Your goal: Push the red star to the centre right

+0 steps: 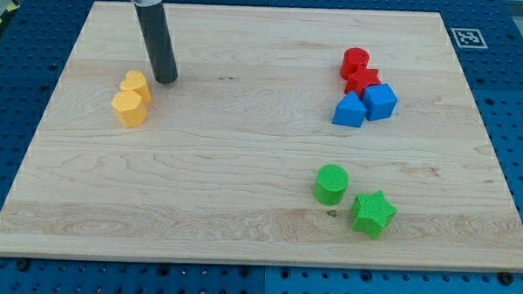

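The red star (362, 80) lies at the view's upper right, wedged between a red round block (354, 61) above it and two blue blocks below it: a blue triangular block (349, 110) and a blue cube-like block (380, 101). My tip (165, 77) rests on the board at the view's upper left, far from the red star. It stands just to the upper right of two yellow blocks (131, 99) that touch each other.
A green cylinder (331, 184) and a green star (373, 212) sit at the view's lower right. The wooden board (242, 199) lies on a blue perforated table. A black-and-white marker (467, 37) is at the board's top right corner.
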{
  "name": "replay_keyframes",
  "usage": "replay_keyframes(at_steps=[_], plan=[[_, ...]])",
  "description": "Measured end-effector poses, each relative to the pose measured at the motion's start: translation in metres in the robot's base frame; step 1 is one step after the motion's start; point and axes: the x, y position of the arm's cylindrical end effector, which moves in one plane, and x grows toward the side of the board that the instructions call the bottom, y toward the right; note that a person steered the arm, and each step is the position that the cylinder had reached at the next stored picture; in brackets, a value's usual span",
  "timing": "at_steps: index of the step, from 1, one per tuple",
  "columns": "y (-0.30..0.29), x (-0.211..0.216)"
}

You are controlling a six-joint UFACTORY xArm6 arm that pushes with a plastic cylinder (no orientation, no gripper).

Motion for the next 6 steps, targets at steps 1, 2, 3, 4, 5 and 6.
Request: replay_keyframes(at_steps=[1, 2, 3, 4, 5, 6], plan=[[0.000, 0.000], [0.031, 0.012], [0.083, 0.056], [0.105, 0.082], [0.142, 0.092], [0.212, 0.100]])
